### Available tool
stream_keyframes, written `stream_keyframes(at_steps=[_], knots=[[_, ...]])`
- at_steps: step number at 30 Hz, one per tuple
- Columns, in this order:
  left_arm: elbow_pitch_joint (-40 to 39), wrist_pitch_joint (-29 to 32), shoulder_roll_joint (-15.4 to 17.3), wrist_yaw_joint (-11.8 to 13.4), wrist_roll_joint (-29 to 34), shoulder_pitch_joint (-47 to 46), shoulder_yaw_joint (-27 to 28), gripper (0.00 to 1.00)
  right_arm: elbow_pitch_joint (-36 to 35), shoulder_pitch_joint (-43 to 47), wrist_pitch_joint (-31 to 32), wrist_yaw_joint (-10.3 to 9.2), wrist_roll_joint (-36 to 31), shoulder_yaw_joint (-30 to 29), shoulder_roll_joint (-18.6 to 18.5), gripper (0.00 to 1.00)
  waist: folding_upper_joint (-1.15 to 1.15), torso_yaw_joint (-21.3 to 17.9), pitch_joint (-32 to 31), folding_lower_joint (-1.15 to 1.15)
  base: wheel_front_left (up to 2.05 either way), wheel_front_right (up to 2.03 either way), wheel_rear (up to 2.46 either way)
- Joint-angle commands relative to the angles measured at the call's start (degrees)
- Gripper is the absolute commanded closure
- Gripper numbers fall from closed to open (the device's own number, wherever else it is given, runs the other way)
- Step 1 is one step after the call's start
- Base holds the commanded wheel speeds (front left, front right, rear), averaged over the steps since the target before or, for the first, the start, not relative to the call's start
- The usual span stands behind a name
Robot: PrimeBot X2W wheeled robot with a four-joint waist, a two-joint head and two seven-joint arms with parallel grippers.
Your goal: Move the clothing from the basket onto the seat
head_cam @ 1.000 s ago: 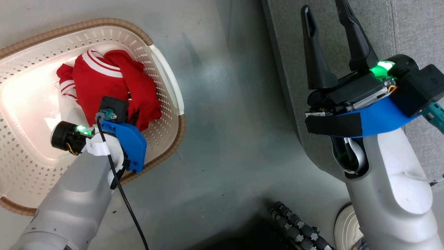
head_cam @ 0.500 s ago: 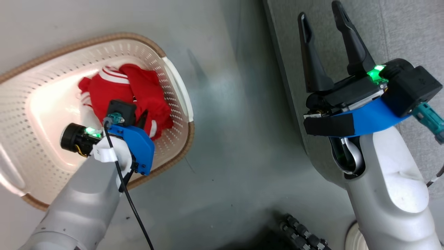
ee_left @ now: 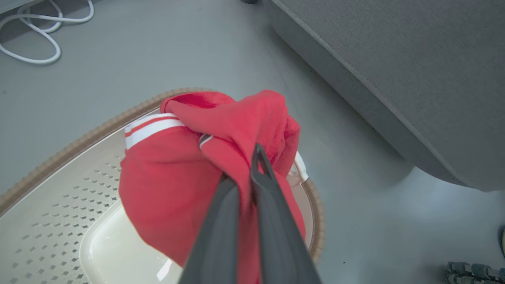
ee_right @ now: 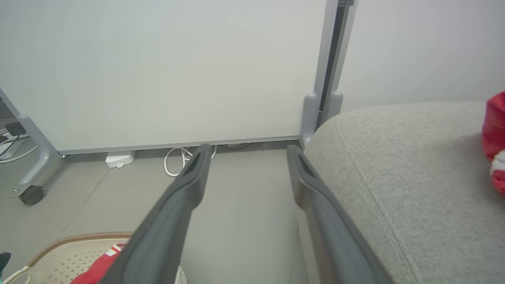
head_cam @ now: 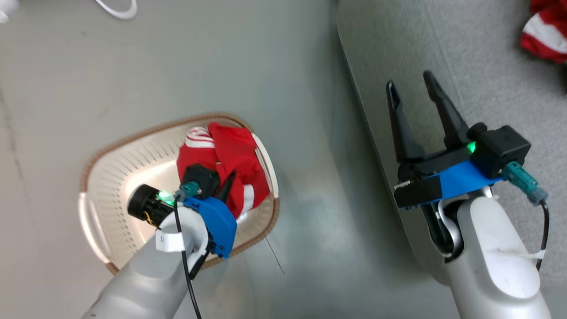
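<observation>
L gripper (ee_left: 244, 173) clamping tight on red garment (ee_left: 169, 173), bundle hanging over basket (ee_left: 79, 144). R gripper (head_cam: 408, 82) hovering at seat (head_cam: 465, 66) edge, jaws wide apart, empty. Tip — be lifting till hem's clearing basket, then swinging across, landing beside other garment (head_cam: 542, 31).

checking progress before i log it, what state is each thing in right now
left gripper: shut on the red garment
right gripper: open, empty, over the edge of the seat
red garment: bunched up, pinched, over the basket
second garment: lying on the seat, ungripped
basket: upright, bare where its bottom shows
seat: bears the second garment
</observation>
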Motion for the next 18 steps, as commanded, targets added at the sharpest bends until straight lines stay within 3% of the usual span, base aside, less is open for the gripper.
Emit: stream_keyframes(at_steps=[1,18], knots=[[-0.58,-0.49,-0.32,-0.1,-0.28,0.6,-0.5,1.0,0.17,1.19,0.56,0.01,-0.07,-0.16,-0.08,0.0,-0.01,3.45,-7.11,0.01,0.0,0.0,0.0],[-10.45,-0.97,-3.34,-0.1,-6.82,3.84,-5.46,1.0,0.24,14.56,6.82,0.01,-1.49,-1.73,-0.08,0.0,-0.01,9.77,-28.72,0.01,0.0,0.0,0.0]])
